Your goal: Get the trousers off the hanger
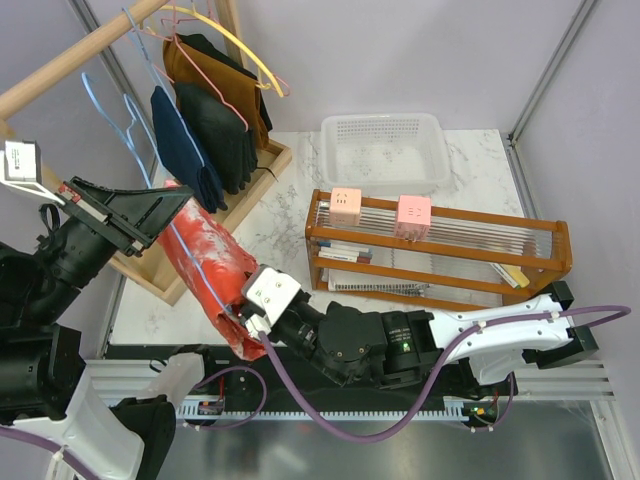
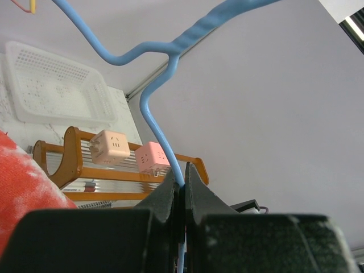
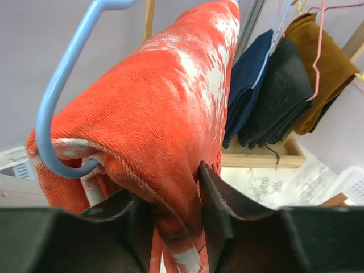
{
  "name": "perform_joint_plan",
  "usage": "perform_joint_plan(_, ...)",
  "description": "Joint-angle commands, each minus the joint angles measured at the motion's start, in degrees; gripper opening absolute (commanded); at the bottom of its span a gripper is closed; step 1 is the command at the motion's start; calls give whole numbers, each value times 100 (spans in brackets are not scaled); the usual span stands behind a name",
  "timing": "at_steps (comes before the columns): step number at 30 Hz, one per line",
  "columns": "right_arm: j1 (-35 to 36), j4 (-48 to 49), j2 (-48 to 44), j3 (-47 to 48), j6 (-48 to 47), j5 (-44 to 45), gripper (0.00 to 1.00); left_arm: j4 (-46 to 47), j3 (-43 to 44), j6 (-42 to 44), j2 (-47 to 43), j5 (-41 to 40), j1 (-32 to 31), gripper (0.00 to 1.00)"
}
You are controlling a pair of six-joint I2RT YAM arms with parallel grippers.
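Observation:
The red, white-speckled trousers (image 1: 205,262) hang folded over the light-blue wire hanger (image 1: 196,268), held up off the table's left front. My left gripper (image 1: 178,208) is at their upper end and is shut on the hanger's wire (image 2: 154,126), which runs up out of the closed tips (image 2: 183,183). A corner of the trousers (image 2: 23,179) shows at the left of that view. At the lower end, my right gripper (image 1: 248,318) is closing on a fold of the trousers (image 3: 165,108), with cloth between the fingers (image 3: 176,207). The hanger's bend (image 3: 54,111) loops out of the fabric on the left.
A wooden clothes rail (image 1: 70,60) at the back left carries navy (image 1: 185,150), black and brown garments on blue, pink and yellow hangers. A white basket (image 1: 385,125) stands at the back. In front of it is a wooden rack (image 1: 440,262) topped with two pink cubes.

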Motion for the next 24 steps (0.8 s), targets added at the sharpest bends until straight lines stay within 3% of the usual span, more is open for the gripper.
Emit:
perform_joint_plan(1,-4,674,-239,-40,-337,355,35,620,46,-298,-129,381,-1,2)
perform_joint_plan(3,-13,867,-318,-84,-364,355,20,629,-50,-289,-173,372,8,2)
perform_joint_plan(7,-4,780,-301,162,-346,294,0,629,-357,-201,-357,284,8,2)
perform_joint_plan(16,-4,481,-152,1119,49,161,0,603,-1298,282,-797,-103,-1,2)
perform_joint_plan(24,-4,463,85,2069,181,92,0,498,-1430,379,-929,-234,-1,2)
